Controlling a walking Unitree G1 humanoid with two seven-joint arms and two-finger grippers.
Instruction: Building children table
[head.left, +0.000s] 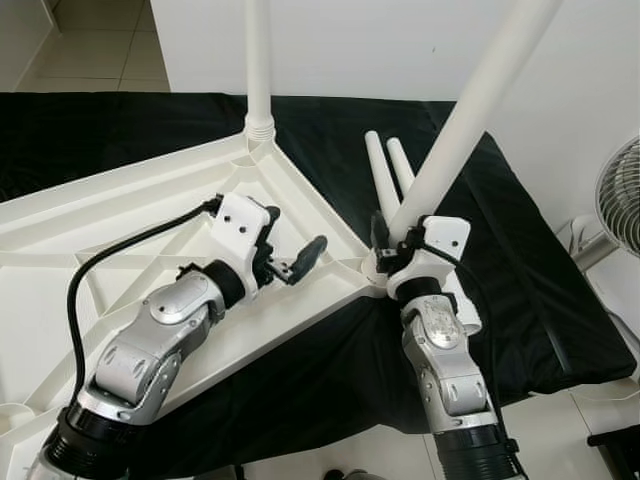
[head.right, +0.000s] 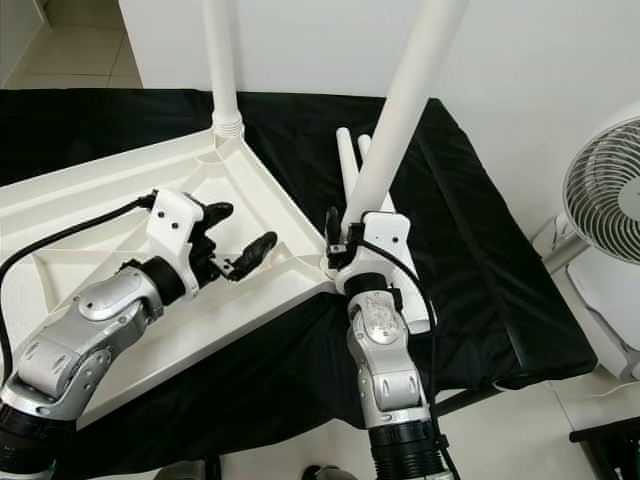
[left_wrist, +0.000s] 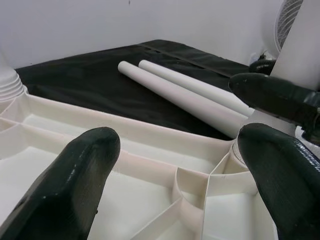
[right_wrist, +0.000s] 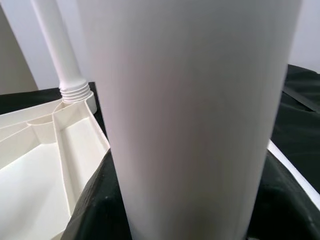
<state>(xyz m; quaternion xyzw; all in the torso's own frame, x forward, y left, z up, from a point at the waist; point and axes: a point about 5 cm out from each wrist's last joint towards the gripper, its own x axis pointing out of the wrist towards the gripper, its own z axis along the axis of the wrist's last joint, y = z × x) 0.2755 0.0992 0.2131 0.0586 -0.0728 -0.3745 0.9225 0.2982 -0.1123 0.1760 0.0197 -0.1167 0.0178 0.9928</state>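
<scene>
table top (head.left: 120, 215), white and upside down, lies on a black cloth (head.left: 500, 260). my right gripper (head.left: 392, 243) is closed around a white leg (head.left: 470, 110) standing tilted at the near corner, and another leg (head.left: 259, 60) stands in the far corner. my left gripper (head.left: 295, 255) hangs wide open over the table top, holding nothing, and two spare legs (head.left: 388, 170) lie on the cloth.

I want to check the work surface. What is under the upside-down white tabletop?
A black cloth lies under the tabletop, with two loose white legs on it. What the cloth covers is hidden.
</scene>
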